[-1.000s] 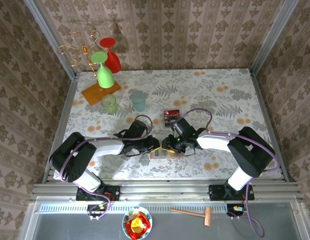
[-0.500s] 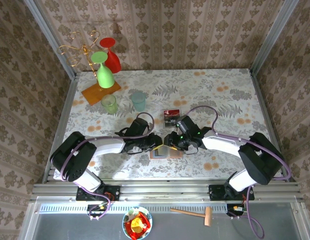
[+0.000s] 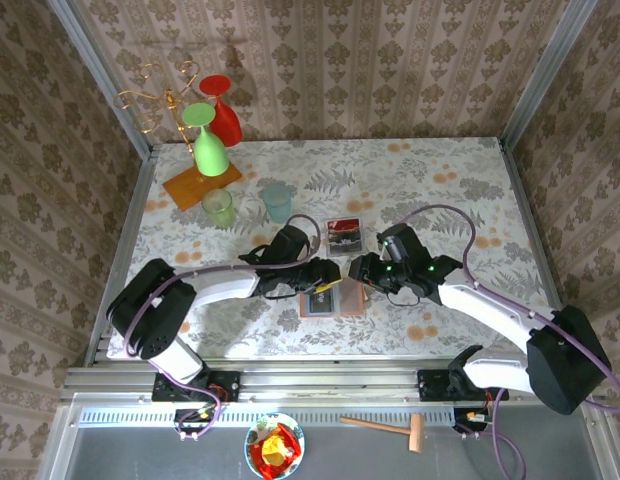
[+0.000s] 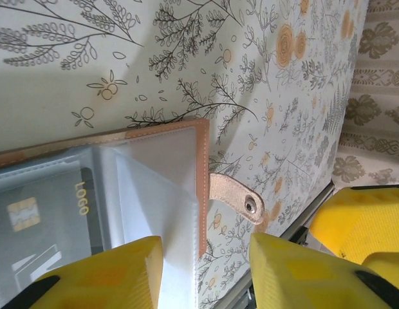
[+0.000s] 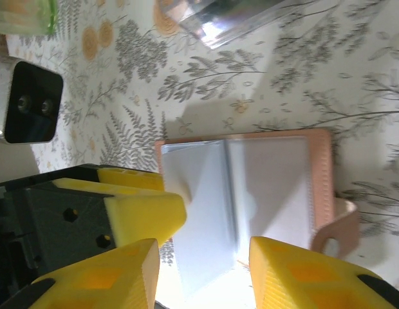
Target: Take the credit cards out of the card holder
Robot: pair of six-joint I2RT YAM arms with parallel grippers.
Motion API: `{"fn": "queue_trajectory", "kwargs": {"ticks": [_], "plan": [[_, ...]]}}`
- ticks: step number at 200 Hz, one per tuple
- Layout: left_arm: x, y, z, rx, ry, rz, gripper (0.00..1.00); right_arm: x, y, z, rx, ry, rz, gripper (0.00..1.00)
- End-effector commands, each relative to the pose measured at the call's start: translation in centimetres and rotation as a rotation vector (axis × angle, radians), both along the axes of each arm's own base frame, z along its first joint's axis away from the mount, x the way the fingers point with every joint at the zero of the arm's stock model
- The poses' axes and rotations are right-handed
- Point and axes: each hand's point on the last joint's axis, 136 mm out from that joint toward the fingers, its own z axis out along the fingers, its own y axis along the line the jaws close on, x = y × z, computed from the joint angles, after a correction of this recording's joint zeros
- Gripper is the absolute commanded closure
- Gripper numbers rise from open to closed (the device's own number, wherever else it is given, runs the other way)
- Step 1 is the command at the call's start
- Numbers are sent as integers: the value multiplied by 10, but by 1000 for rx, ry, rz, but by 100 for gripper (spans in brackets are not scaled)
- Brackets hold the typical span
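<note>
The card holder (image 3: 335,303) lies open and flat on the flowered desk (image 3: 440,190), close to the near edge and about midway across. Its tan strap (image 4: 233,197) with the snap sticks out from one edge. Both arms lean in over it, one from each side.

The left fingers (image 4: 103,273) are spread with nothing pinched between them. One yellow pad hangs over the clear sleeve (image 4: 154,187) at the holder's edge, and the other sits out past the strap, off the holder. Through the cloudy plastic I can make out a dark credit card (image 4: 42,215) with a chip and the word LOGO, tucked in its pocket.

The right fingers (image 5: 306,273) are spread as well, hovering above the open pages and gripping nothing. From the right wrist, one left pad comes right up to the edge of the holder's left page. I can't tell whether it actually touches.

Just beyond the holder, on the far side, stands a clear tray (image 5: 231,26) with loose cards (image 3: 344,236) in it, dark with some red. Farther off to the far left are a green cup (image 3: 219,207) and a pale blue cup (image 3: 277,202). Behind them is a rack on an orange base (image 3: 195,188), carrying an upturned green glass (image 3: 208,145) and a red glass (image 3: 224,118).
</note>
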Motion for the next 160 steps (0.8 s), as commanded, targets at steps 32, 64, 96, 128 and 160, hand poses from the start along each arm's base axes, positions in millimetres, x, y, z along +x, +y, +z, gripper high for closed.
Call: {"fn": "queue_trajectory", "kwargs": {"ticks": [32, 64, 96, 128, 160], "plan": [[-5, -21, -5, 23, 17, -62, 55, -9, -26, -7, -39, 9, -30, 56], [-5, -28, -6, 28, 19, -74, 54, -12, -31, -9, -34, 16, -36, 56], [-5, -29, -6, 31, 19, -75, 53, -13, -30, -12, -28, 23, -34, 56], [-5, -28, -6, 31, 18, -76, 53, -10, -26, -12, -13, 30, -25, 55], [-6, -24, -6, 31, 14, -69, 52, -8, -17, -15, 13, 61, -5, 55]]}}
